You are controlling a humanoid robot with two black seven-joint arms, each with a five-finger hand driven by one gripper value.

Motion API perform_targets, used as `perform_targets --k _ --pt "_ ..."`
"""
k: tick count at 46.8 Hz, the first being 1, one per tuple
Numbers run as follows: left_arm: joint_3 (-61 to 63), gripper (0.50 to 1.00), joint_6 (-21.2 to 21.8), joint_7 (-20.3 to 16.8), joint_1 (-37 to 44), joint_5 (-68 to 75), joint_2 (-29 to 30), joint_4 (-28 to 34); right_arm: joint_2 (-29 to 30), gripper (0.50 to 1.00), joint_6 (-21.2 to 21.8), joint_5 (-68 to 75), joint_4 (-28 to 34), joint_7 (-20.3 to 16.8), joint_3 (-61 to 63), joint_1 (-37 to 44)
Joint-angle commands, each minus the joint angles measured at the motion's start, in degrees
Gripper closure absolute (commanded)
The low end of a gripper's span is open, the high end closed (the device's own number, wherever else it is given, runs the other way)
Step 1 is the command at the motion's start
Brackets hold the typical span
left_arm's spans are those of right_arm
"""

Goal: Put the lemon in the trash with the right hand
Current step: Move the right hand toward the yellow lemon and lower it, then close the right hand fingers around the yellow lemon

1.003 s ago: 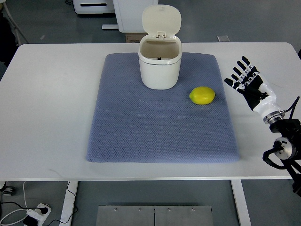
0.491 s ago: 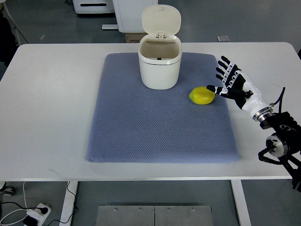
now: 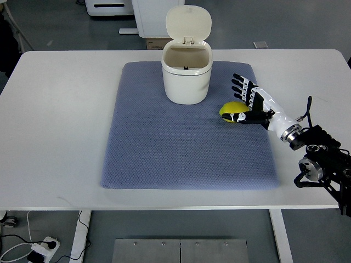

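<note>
While fingers spread, right hand [image 3: 249,104] touches lemon [image 3: 230,109] from right.

Right hand [image 3: 248,102] moved in from desk's right edge across the mat to the lemon [image 3: 232,110]; thumb now lies over its near side, fingers spread above. Lemon nudged slightly left.

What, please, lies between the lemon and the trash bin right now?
Only bare blue mat shows between the lemon and the bin in the top view; the right hand is on the lemon's far side.
</note>
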Motion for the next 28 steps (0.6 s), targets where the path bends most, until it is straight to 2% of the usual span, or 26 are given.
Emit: perform_targets --k 1,19,28 --pt "0.00 0.500 0.00 0.00 0.00 0.00 0.00 0.00 -0.01 0.500 -0.90 0.32 -0.19 0.86 -2.54 0.88" --pt "0.00 0.500 0.00 0.00 0.00 0.00 0.00 0.00 0.07 0.500 -1.08 1.90 -2.48 1.65 -2.64 0.79" --pt "0.00 0.500 0.00 0.00 0.00 0.00 0.00 0.00 0.07 0.500 -0.99 2.78 -3.89 3.94 -2.46 0.53"
